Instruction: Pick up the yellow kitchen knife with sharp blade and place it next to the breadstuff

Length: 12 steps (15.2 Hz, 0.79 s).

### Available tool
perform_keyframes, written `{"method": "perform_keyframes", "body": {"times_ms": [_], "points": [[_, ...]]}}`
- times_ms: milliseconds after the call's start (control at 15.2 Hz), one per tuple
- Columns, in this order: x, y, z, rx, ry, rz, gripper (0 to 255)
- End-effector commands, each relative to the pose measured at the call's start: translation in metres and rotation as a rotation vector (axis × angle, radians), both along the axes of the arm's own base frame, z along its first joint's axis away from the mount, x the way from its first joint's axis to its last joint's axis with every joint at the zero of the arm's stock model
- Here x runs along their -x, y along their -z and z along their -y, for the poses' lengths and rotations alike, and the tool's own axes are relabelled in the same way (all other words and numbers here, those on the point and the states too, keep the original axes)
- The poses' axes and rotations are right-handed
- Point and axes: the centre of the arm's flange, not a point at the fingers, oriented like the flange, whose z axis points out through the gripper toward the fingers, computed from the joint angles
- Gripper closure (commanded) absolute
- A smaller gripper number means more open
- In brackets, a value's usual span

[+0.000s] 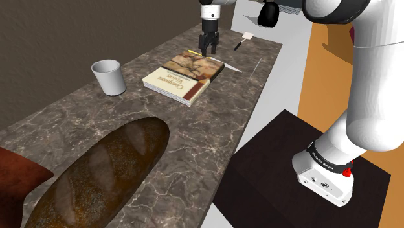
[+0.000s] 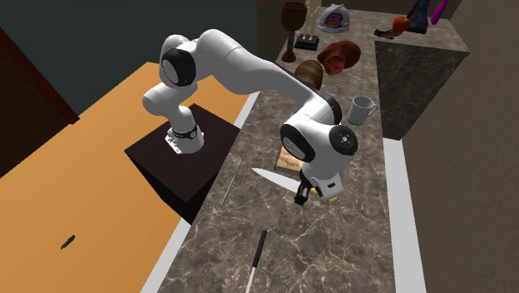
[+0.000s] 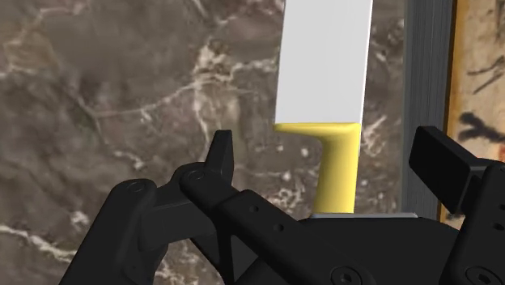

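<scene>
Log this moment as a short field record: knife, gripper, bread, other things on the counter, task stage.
knife: yellow handle, white blade; lying on the marble counter beside the book
gripper: open, fingers either side of the handle, not touching it
bread: dark brown loaf, at the counter's near end in the shoulder view, apart from the knife
other: white cup; spatula, black handle
task stage: knife not yet gripped

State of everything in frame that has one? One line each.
yellow-handled knife: flat on the counter, not gripped
gripper: open, fingers either side of the knife's handle, not touching it
book: closed, lying flat
cup: upright
bread loaf: whole, lying on the counter
</scene>
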Motion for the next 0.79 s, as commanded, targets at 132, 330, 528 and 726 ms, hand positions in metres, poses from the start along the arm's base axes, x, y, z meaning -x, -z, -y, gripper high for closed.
{"method": "perform_keyframes", "body": {"times_ms": [132,330,528,726], "points": [[0.0003,0.0024,0.0001,0.000,0.000,0.000,0],[0.0003,0.0024,0.0001,0.000,0.000,0.000,0],[0.0003,0.0025,0.0001,0.000,0.000,0.000,255],[-0.0003,0.0036,0.0007,0.000,0.000,0.000,255]]}}
